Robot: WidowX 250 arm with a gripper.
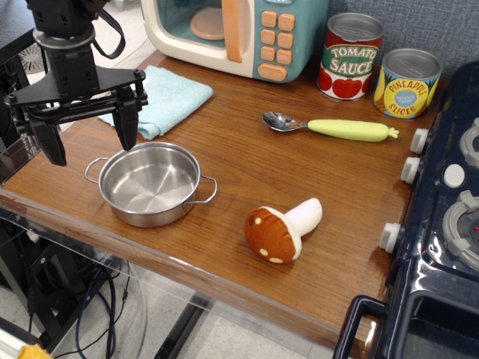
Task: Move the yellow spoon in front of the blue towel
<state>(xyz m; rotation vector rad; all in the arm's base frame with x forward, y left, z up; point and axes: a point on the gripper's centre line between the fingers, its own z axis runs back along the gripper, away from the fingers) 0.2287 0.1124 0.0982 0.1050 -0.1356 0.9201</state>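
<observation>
The yellow spoon [333, 127] lies flat on the wooden table at the right, silver bowl to the left, pale yellow handle pointing right, just below the two cans. The blue towel [166, 97] lies at the back left, in front of the toy microwave, partly hidden by my gripper. My gripper [88, 140] hangs at the far left with its two black fingers spread wide and nothing between them. It is above the table's left edge, beside the steel pan and far from the spoon.
A steel pan [152, 184] sits at the front left. A plush mushroom [281, 229] lies at the front middle. A toy microwave [236, 30] stands at the back, with a tomato sauce can [350, 57] and pineapple can [407, 84]. A toy stove [445, 217] borders the right.
</observation>
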